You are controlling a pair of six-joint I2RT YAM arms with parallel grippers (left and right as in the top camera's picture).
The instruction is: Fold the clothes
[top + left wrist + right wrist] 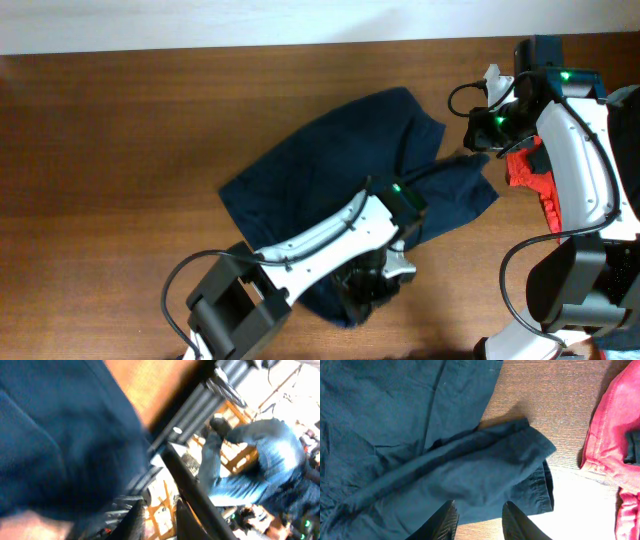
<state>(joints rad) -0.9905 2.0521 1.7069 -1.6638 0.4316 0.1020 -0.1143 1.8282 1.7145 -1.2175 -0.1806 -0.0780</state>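
The left gripper has its two fingers a little apart. Only blurred background shows in the narrow gap, and no cloth is caught between them; the wrist picture is too smeared for finer detail. Close beside it, the dark navy shorts fill the left of that view. From overhead, the left gripper is well above the near edge of the shorts, which lie rumpled and half spread in the middle of the wooden table, one leg reaching to the right. The right gripper is likewise parted, somewhat wider, and grips nothing. It hangs above the hem of that right-reaching leg, which is doubled over on itself. Near the leg, with a strip of bare wood between, an orange-red garment lies bunched at the table's right side, partly under the right arm.
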